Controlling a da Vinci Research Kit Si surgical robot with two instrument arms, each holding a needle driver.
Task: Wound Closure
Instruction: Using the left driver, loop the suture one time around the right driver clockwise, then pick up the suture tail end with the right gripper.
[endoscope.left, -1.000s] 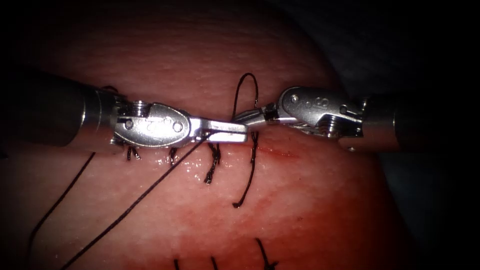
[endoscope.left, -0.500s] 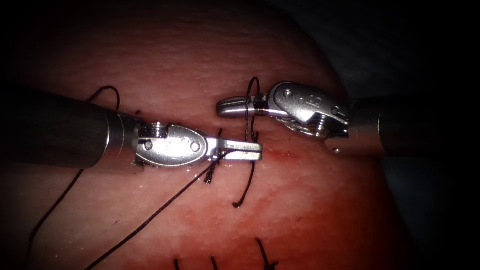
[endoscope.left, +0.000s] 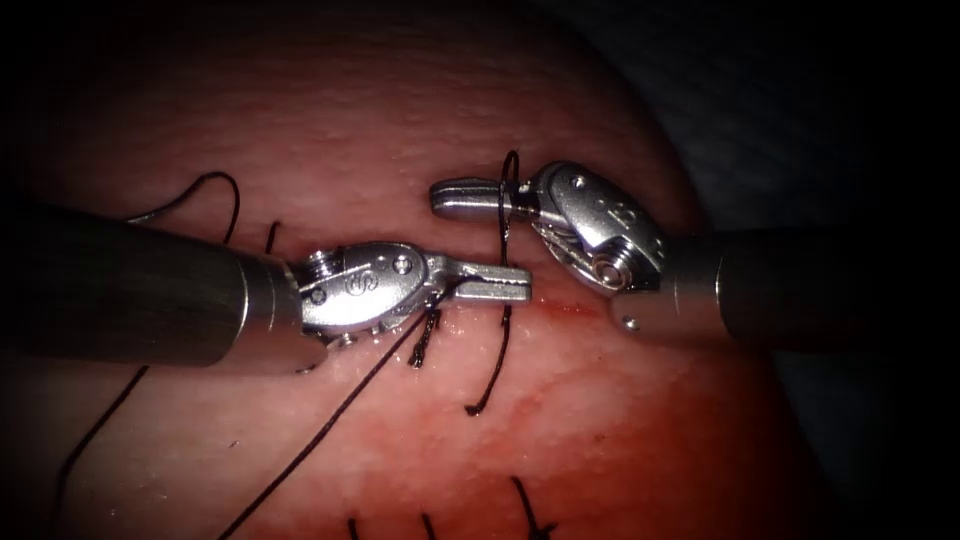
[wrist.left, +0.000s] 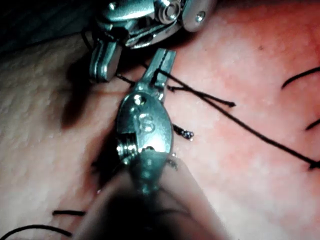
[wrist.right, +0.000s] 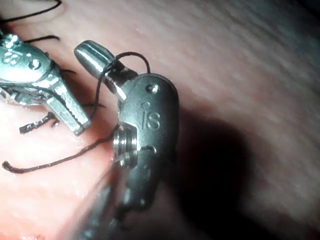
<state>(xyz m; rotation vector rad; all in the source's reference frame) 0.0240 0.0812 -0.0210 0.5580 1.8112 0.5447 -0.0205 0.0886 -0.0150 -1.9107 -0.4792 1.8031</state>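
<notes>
I'm knot-tying: thread (endoscope.left: 503, 205) looped round my right tool (endoscope.left: 470, 198), jaws together, empty; my left tool (endoscope.left: 495, 285) pinches thread at its six o'clock, near the cut (endoscope.left: 565, 306); needle probably off-frame; next, reach the tail

An "S" is stamped on the steel wrist housing of the left tool (endoscope.left: 495, 285), seen at centre-left of the endoscope frame; the left wrist view shows a mark on the same housing that may read "IS", though glare blurs it. The right tool (wrist.right: 92, 54) carries "IS" on its housing in the right wrist view. In the endoscope frame, its housing at upper right bears only faint marks too small to read.
</notes>
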